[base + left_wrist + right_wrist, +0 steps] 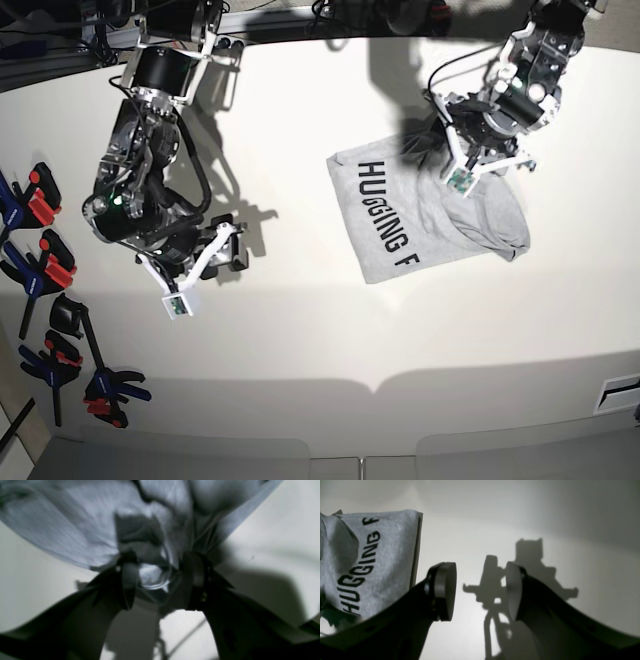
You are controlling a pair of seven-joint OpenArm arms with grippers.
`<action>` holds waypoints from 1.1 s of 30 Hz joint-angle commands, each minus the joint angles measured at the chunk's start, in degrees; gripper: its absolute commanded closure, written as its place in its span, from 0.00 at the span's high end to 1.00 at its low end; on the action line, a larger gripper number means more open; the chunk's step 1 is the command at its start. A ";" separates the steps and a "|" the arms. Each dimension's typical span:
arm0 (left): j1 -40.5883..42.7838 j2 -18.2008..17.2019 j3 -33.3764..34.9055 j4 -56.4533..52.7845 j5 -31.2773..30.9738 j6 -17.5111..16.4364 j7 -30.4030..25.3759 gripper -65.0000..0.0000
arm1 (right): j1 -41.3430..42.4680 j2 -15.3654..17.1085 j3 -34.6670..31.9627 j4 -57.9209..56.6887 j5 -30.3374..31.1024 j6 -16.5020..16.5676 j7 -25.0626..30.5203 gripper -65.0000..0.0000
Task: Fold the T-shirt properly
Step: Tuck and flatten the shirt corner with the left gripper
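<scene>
The light grey T-shirt [420,215] lies partly folded right of the table's centre, with black letters "HUGGING F" facing up. Its right part is bunched into a crumpled heap. My left gripper [476,160] is over that heap. In the left wrist view the left gripper [161,577] is open about a gathered bunch of the T-shirt [82,527]. My right gripper [228,245] is open and empty, well left of the shirt. In the right wrist view the right gripper [480,590] stands open over bare table, with the T-shirt's [385,555] lettered edge at the left.
Several blue, black and red spring clamps [40,270] lie along the table's left edge. The white table [320,350] ends at a front edge near the bottom of the base view. Cables and arm bases [300,15] are at the back.
</scene>
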 commanded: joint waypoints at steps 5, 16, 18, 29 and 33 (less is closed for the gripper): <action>-0.66 -0.15 -0.31 0.31 2.84 0.55 -2.86 0.30 | 1.44 0.31 0.11 1.01 0.81 0.24 1.36 0.46; 2.45 -0.20 -0.31 15.63 14.53 6.45 1.42 0.00 | 1.44 0.31 0.11 1.01 0.81 0.24 1.70 0.46; 4.33 -0.20 -0.31 18.27 17.55 6.47 1.40 0.00 | 1.44 0.31 0.11 1.01 0.81 0.24 1.70 0.46; 13.55 -0.17 -0.31 13.79 26.38 6.75 1.42 0.00 | 1.44 0.31 0.11 1.01 0.83 0.24 1.70 0.46; 13.64 -0.17 -0.31 9.49 31.54 9.81 1.42 0.00 | 1.44 0.28 0.09 1.01 0.87 0.24 1.70 0.46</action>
